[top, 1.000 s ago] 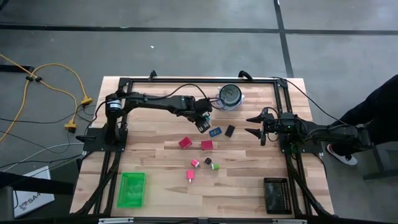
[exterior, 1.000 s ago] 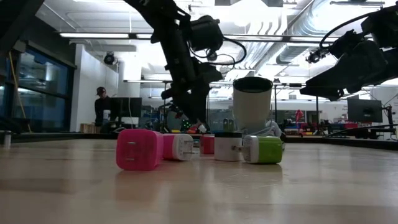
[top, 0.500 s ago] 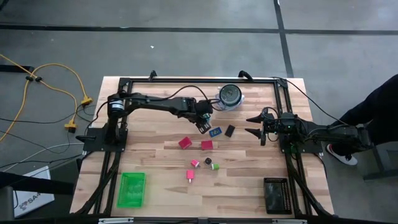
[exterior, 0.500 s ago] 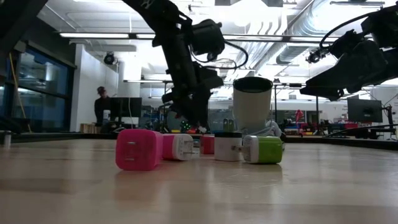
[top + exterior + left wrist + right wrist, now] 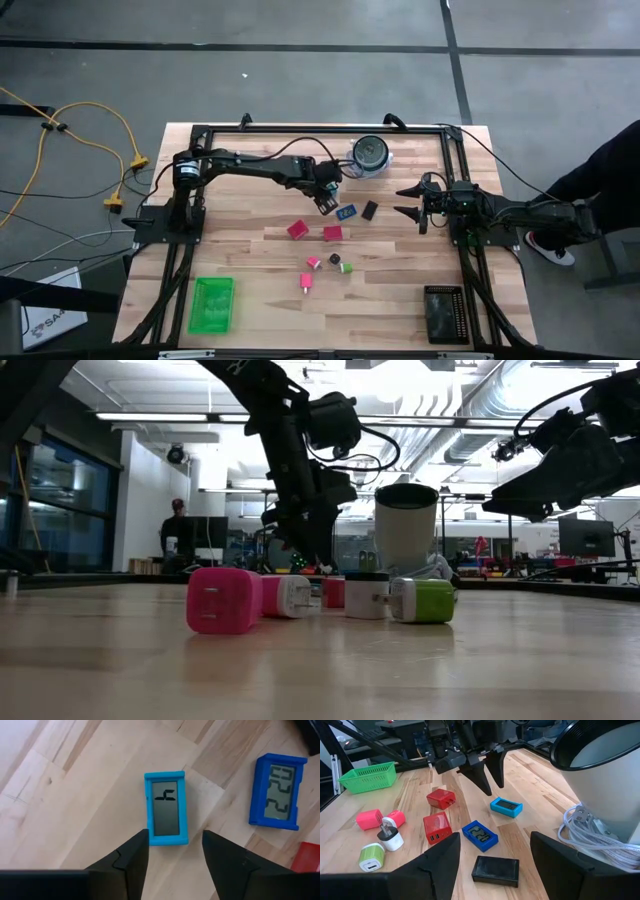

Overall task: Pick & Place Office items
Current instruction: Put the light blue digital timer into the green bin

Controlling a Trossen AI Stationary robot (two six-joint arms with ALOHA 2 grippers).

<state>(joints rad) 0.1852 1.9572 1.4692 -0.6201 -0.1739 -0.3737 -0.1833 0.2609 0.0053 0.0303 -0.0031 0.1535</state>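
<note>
Left gripper (image 5: 172, 852), fingers apart, hovers over the teal clock (image 5: 166, 814); blue clock (image 5: 277, 790) just beside; right gripper (image 5: 411, 201) waits spread near the table's (image 5: 250, 250) right edge.

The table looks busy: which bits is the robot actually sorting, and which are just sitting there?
Part of the job:
- light blue little clock, under the open left gripper
- dark blue little clock
- flat black rectangle
- two red plug blocks
- pink, white and green plug pieces

Just lying about:
- green mesh tray
- black tray
- round white device
</note>
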